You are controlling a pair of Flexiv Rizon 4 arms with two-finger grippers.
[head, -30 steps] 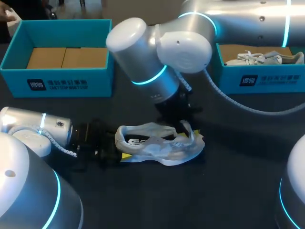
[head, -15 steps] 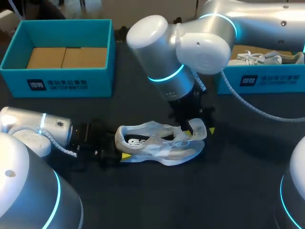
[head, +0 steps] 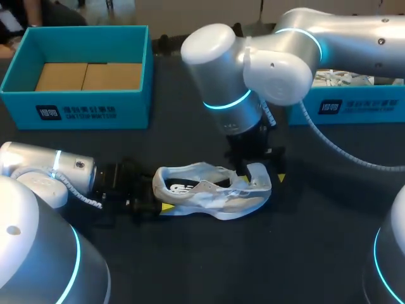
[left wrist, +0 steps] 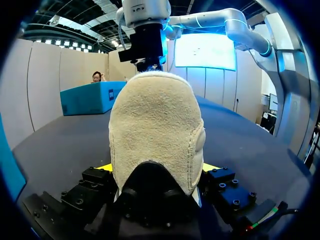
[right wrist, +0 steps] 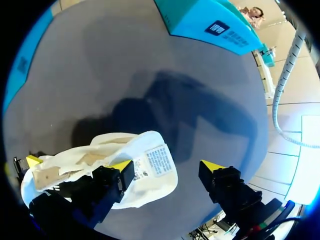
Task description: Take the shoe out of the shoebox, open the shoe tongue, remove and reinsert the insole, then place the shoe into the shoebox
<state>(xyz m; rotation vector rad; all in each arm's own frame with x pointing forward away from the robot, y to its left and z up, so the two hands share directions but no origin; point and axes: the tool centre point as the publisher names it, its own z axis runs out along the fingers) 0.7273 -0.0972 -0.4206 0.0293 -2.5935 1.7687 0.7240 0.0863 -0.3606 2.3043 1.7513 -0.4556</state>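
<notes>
Dark bench [head: 190, 266] and a blue box [head: 373, 104] at the far right

Wide, flat, dark grey bench, a little shiny, with soft shadows on it. Far back on the right side, a blue box, open on top, with a small dark and white label on its front wall. Inside it, white shoes [head: 342, 78] with laces, only partly in sight.

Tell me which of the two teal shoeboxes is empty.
The left shoebox: only its bare cardboard floor shows inside. The right shoebox has white shoes lying in it.
</notes>
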